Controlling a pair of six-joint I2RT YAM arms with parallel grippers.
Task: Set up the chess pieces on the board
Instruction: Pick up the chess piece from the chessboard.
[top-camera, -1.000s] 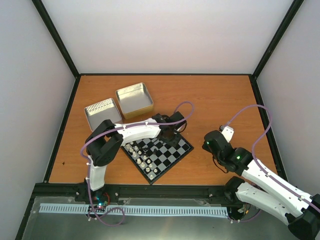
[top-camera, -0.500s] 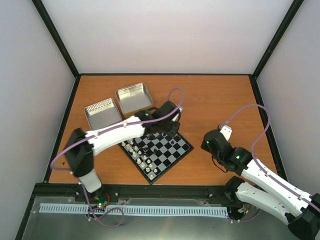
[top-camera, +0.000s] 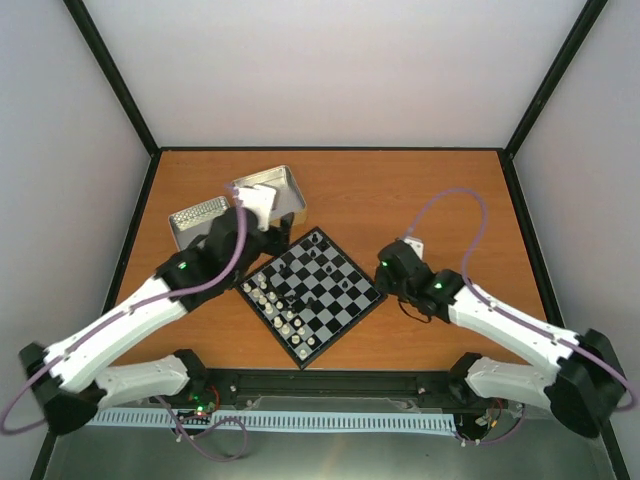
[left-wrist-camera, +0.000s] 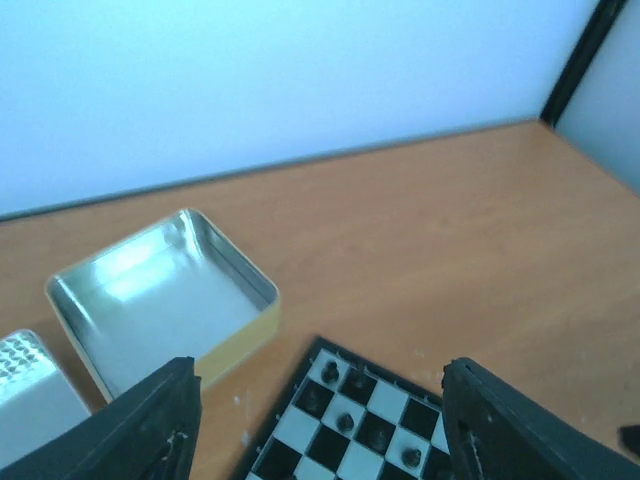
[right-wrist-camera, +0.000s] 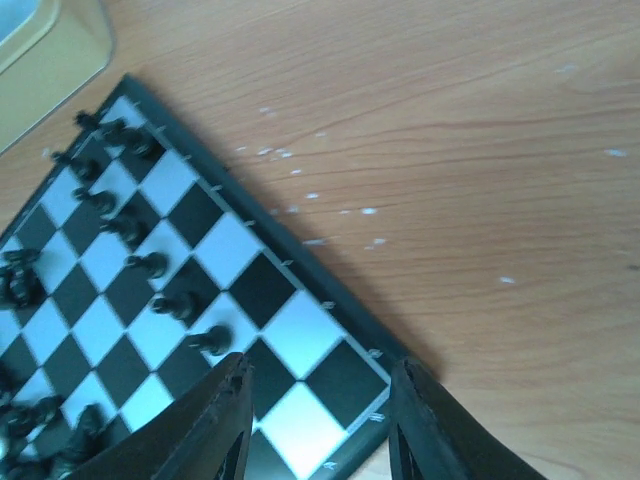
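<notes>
In the top view, the small square chessboard with black and silvery checks (top-camera: 341, 300) is seen lying cornerwise on the orange-brown wooden table (top-camera: 430, 190), enclosed by pale walls (top-camera: 340, 70). Tiny cream chess pieces (top-camera: 270, 300) are lined along its near-left edge and tiny black chess pieces (top-camera: 320, 250) are stood on the far side; their kinds cannot be made out.

In the left wrist view, the left gripper (left-wrist-camera: 320, 370) is held wide apart and empty above the board's corner, beside a shiny rectangular metal tin (left-wrist-camera: 165, 300).

In the right wrist view, the right gripper (right-wrist-camera: 322, 365) is spread, with nothing between its fingers, over another corner; the board is cut off at the picture edge.
</notes>
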